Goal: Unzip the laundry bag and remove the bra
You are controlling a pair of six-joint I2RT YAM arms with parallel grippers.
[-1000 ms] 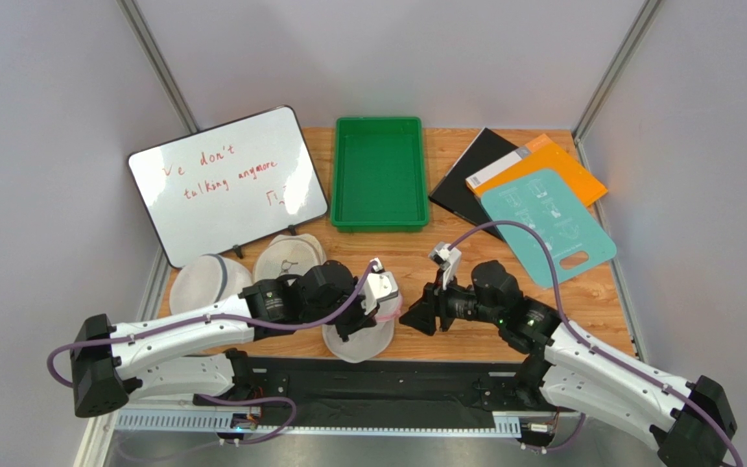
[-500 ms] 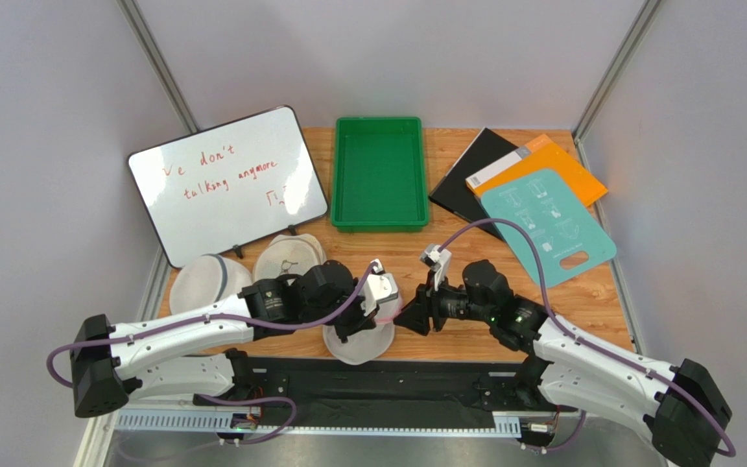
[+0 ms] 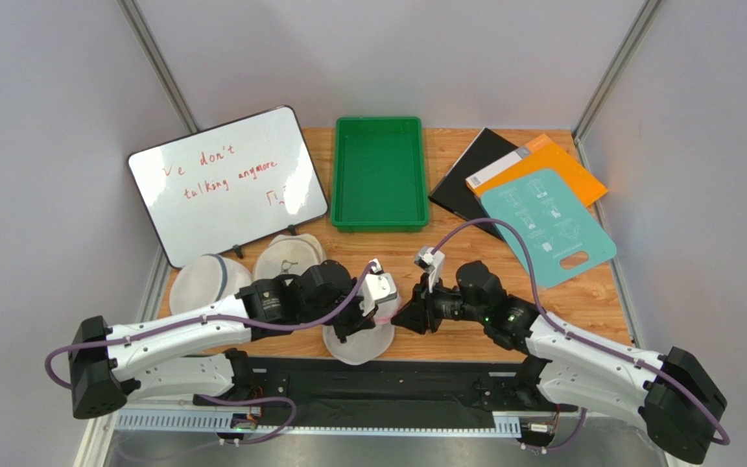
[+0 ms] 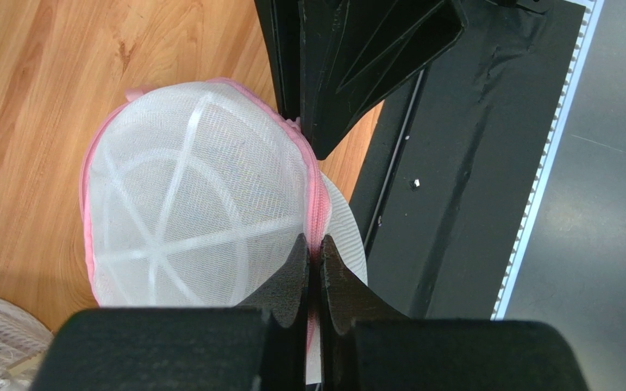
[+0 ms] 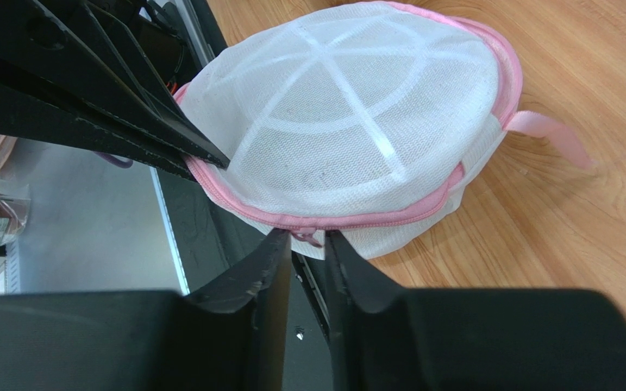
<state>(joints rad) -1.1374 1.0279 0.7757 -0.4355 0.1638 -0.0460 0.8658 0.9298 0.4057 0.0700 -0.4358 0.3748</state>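
Moving in, the right end effector [image 5: 301, 244] has narrowed its half-open jaws around the zipper pull [image 5: 308, 238] without pinching it yet; the laundry bag [image 5: 357, 122] lies just ahead, its pink seam [image 4: 315, 204] clamped by the closed left end effector [image 4: 315, 248], ready for unzipping

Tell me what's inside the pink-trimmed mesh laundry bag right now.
Nothing inside can be made out. The laundry bag looks zipped shut along its pink zipper, and the white mesh dome hides its contents in every view, so no bra shows.
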